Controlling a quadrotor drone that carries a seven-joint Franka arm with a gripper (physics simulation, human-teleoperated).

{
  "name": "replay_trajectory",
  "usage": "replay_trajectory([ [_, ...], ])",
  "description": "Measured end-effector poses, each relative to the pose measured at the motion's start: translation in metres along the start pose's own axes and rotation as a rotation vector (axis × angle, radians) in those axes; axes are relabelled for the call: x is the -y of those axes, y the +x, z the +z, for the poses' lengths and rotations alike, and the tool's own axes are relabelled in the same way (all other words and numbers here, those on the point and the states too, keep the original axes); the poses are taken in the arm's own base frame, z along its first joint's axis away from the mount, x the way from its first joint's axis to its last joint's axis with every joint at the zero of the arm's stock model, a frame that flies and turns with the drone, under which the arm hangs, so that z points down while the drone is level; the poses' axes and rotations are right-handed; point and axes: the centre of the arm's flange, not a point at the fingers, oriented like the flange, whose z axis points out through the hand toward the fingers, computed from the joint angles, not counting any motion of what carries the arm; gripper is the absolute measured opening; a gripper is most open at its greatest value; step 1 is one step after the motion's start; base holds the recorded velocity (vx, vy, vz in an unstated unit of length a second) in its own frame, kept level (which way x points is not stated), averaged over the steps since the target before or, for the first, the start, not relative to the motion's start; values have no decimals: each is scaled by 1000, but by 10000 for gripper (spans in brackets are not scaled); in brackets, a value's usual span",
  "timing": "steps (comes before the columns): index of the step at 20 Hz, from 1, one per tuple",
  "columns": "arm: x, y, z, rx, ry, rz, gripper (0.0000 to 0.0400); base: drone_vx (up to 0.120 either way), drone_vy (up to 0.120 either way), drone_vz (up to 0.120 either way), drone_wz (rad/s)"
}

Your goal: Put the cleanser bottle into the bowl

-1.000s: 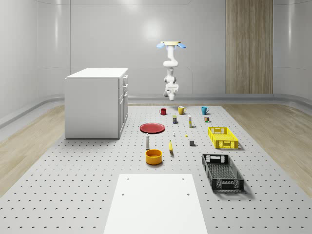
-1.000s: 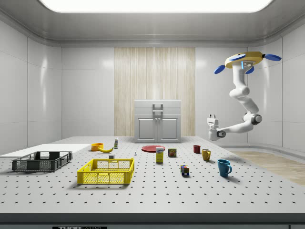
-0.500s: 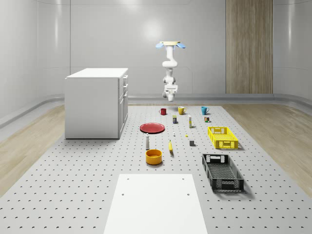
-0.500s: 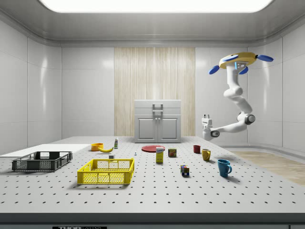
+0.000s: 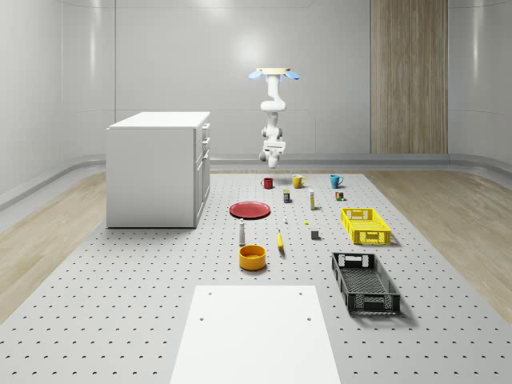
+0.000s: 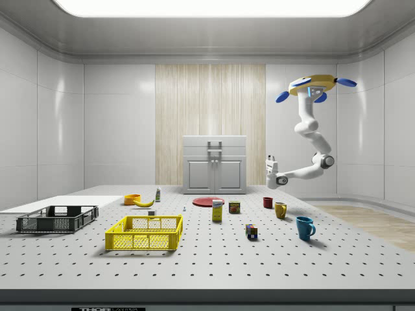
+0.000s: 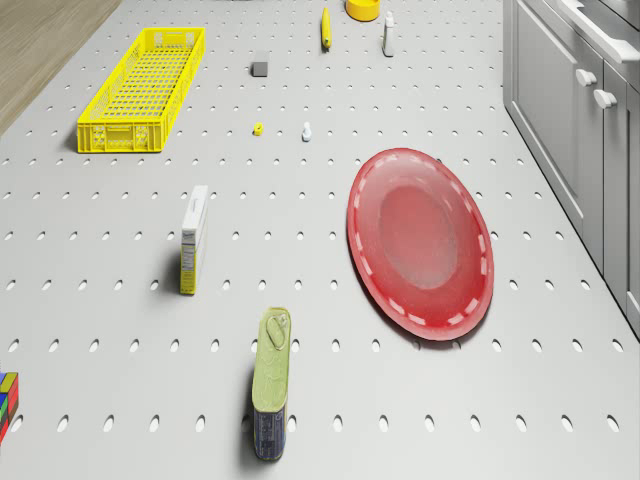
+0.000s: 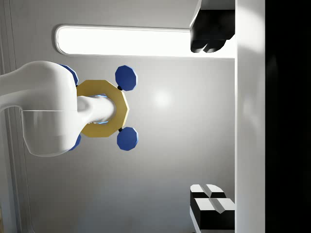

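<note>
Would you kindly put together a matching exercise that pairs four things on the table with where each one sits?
Things:
1. cleanser bottle
2. bowl
3. yellow crate
4. red plate

Places:
A. beside the white cabinet, on the table
B. between the red plate and the bowl
C. just beyond the black crate, toward the far wall
D. nearest the white sheet

Pairs: 1-B, 2-D, 3-C, 4-A
</note>
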Motion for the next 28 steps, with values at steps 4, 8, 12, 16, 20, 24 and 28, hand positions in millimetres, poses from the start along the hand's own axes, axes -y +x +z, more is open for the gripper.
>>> replay_trajectory([
  [4,6,-7,0,-66,-62,-2,400,120,-120,0,0],
  [8,18,-19,4,-192,-185,-5,400,120,-120,0,0],
  [12,39,-40,18,-427,-416,-11,400,120,0,0,0],
  [16,62,-65,59,-814,-804,-21,400,120,0,0,0],
  [20,65,-69,126,-1296,-1289,-33,400,120,0,-70,0],
  [24,45,-50,173,-1689,-1688,-43,400,120,0,-120,0],
  [28,26,-31,191,-1920,-1922,-53,400,120,0,-120,0],
])
